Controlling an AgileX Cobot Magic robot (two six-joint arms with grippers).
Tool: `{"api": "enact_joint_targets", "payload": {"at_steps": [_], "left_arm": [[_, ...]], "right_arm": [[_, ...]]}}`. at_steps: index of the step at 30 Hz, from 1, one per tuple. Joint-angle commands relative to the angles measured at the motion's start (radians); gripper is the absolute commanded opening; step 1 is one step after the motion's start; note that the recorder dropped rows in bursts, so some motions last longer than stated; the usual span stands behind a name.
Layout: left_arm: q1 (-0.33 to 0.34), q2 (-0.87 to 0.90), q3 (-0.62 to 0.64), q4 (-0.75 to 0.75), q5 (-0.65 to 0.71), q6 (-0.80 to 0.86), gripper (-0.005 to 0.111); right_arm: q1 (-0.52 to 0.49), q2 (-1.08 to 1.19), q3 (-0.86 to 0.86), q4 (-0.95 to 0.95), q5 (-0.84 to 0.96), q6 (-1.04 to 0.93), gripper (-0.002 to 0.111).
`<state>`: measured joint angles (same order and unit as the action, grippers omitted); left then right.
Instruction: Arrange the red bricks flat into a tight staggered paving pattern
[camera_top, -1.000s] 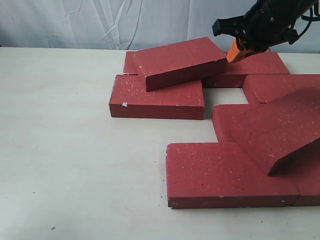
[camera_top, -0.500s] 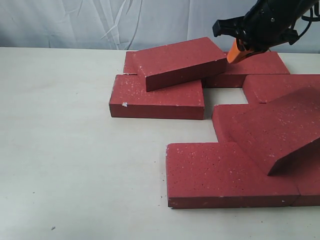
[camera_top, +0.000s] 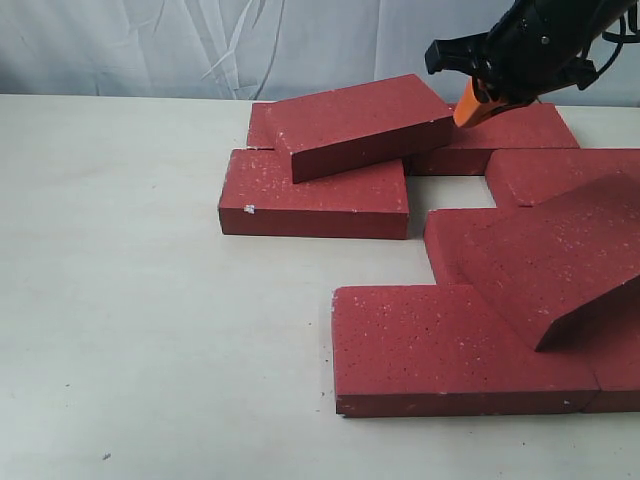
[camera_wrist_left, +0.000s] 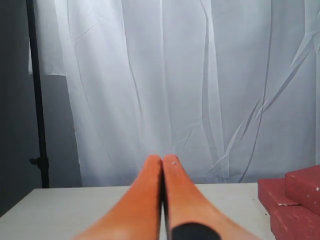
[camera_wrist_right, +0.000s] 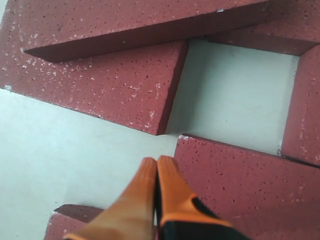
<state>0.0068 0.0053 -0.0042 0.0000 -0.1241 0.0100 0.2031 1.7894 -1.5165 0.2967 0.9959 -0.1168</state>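
Above red bricks (camera_top: 350, 125): right gripper (camera_top: 465, 112) closed, empty; left gripper (camera_wrist_left: 162, 160) closed too.

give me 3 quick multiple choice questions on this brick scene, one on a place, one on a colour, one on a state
1. Where does the tilted back brick rest?
A) standing on end, alone
B) propped on flat bricks
C) held up in the air

2. What colour are the right gripper fingers?
A) orange
B) blue
C) silver

3. How are those fingers set?
A) spread wide
B) shut, empty
C) clamped on a brick

Answers:
1 B, it leans across the bricks beneath it.
2 A, they show orange in the right wrist view.
3 B, the tips meet with nothing between them.
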Motion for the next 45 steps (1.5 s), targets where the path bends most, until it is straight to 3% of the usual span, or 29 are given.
{"api": "enact_joint_targets", "payload": {"at_steps": [1, 9, 15, 24, 31, 45], "left_arm": [[-0.009, -0.005, 0.004, 0.000, -0.052, 0.001, 0.000], [-0.009, -0.005, 0.004, -0.034, -0.097, 0.001, 0.000], [-0.009, 0.108, -0.090, -0.037, -0.050, 0.001, 0.000], [-0.009, 0.429, -0.331, -0.025, 0.134, 0.001, 0.000], [-0.009, 0.731, -0.573, -0.058, 0.484, -0.010, 0.000], [-0.009, 1.246, -0.983, -0.070, 0.784, 0.061, 0.000]], "right_arm": [[-0.005, 0.012, -0.004, 0.001, -0.008, -0.006, -0.001], [-0.005, 0.020, -0.004, 0.012, -0.027, -0.006, -0.001], [-0.005, 0.020, -0.004, 0.011, -0.025, -0.006, -0.001], [-0.005, 0.020, -0.004, 0.011, -0.043, -0.006, -0.001], [-0.005, 0.020, -0.004, 0.011, -0.050, -0.006, -0.001], [-0.005, 0.020, -0.004, 0.011, -0.063, -0.006, -0.001]]}}
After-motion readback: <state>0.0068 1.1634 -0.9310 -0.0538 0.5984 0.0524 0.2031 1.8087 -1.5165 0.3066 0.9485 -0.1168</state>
